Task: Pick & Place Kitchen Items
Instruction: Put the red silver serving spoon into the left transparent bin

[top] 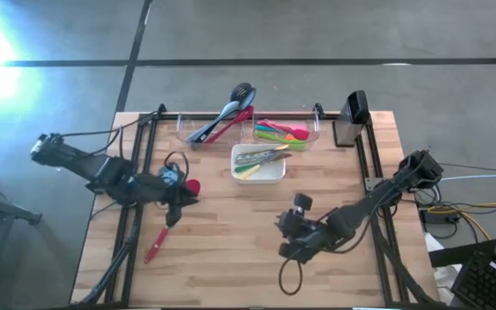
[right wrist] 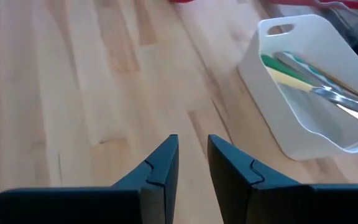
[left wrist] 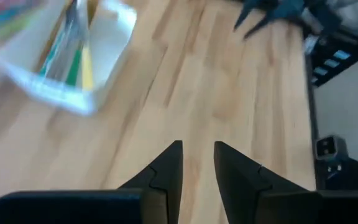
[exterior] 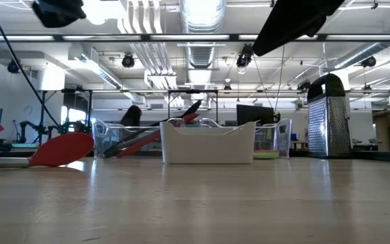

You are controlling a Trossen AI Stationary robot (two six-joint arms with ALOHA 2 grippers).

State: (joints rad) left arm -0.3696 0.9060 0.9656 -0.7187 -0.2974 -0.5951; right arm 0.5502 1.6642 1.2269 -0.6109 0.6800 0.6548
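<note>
A red spoon (top: pixel 164 234) lies flat on the wooden table at the left, its head (top: pixel 192 185) toward the far side; the low view shows it as the red spoon (exterior: pixel 61 150). My left gripper (top: pixel 192 200) hovers well above it, pointing right; in its wrist view my left gripper (left wrist: pixel 197 163) is narrowly open with nothing between the fingers. My right gripper (top: pixel 281 227) hangs over bare table right of centre; seen from its own wrist, my right gripper (right wrist: pixel 192 155) is narrowly open and empty. More utensils lie in the white dish (top: pixel 274 173) and in two clear bins (top: pixel 198 136).
The white dish (right wrist: pixel 272 93) holds green and yellow utensils and metal knives. The clear bins stand along the far edge, the right bin (top: pixel 313 131) full of coloured spoons. A box grater (top: pixel 351 116) stands at the far right. A black cable loops near the front (top: pixel 291 277).
</note>
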